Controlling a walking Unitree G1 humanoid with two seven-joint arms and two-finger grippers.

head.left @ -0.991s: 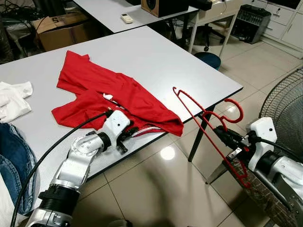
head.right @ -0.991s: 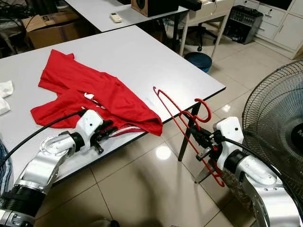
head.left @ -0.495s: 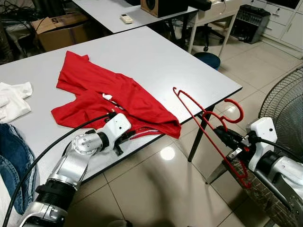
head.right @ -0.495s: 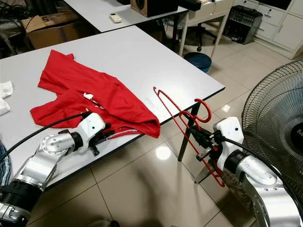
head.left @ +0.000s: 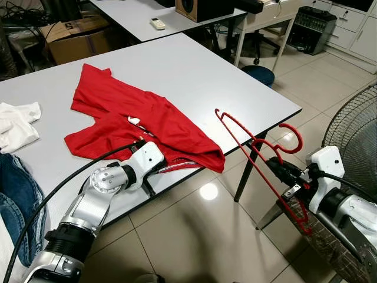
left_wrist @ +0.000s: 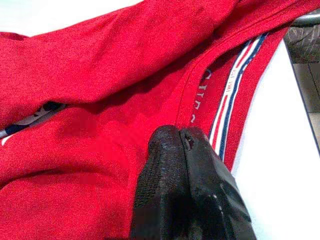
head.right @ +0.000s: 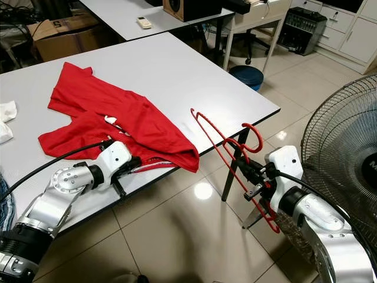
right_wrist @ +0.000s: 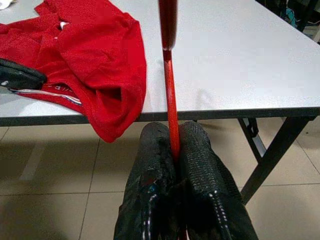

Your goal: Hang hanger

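Red T-shirt (head.left: pixel 141 121) crumpled near front edge of grey tabletop (head.left: pixel 194 71); neckline band striped white, red, blue, its lettering too blurred to read. Cardboard box (head.left: pixel 76 36) behind table, print illegible. White cloth (head.left: pixel 16 125) and denim (head.left: pixel 15 206) at left edge. Tiled floor; fan grille (head.left: pixel 353 124) at right. Left gripper (left_wrist: pixel 181 142): fingers pressed together on shirt collar at front edge. Right gripper (right_wrist: pixel 172 145): clamped on red hanger (head.left: pixel 259 156), held in air off table's right corner.
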